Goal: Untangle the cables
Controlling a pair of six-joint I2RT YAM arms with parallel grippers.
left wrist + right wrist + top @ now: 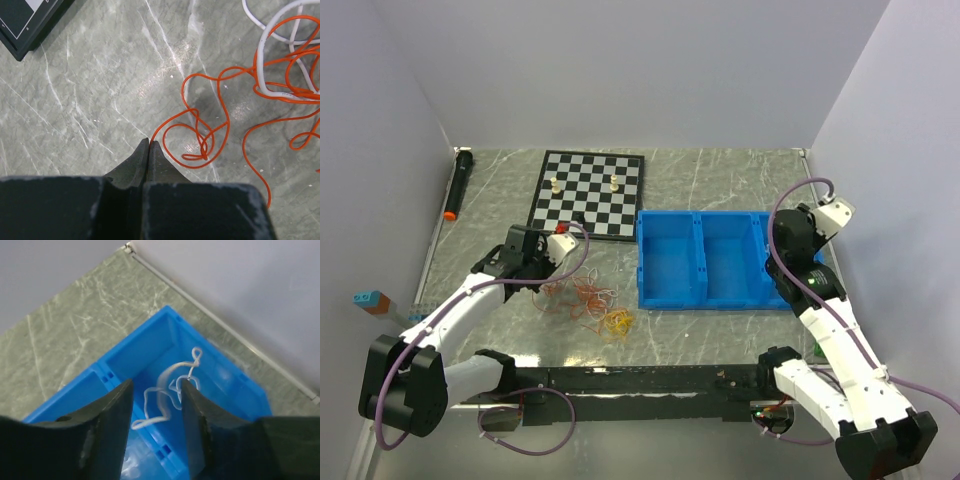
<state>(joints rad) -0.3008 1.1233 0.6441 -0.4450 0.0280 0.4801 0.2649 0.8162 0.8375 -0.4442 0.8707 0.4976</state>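
One white cable (167, 390) is in the blue bin (145, 347) beneath spread right jaws. The orange-and-yellow tangle (592, 298) remains on the surface (720, 335) at left, with the left jaws pressed together on an orange cable.

no legible txt; tiny marks on chessboard (25, 29) rim & white cable (280, 94) unreadable

The bench (720, 180) has a grey-green top veined with pale streaks like marble, and a black band (640, 378) runs along its near edge. Plain pale panels close it in on three sides: a far wall (640, 70), a left wall (370, 150) and a right wall (900, 140), with a thin metal strip (432, 240) where the left wall meets the top. The light is soft and even, leaving a faint sheen on the top.
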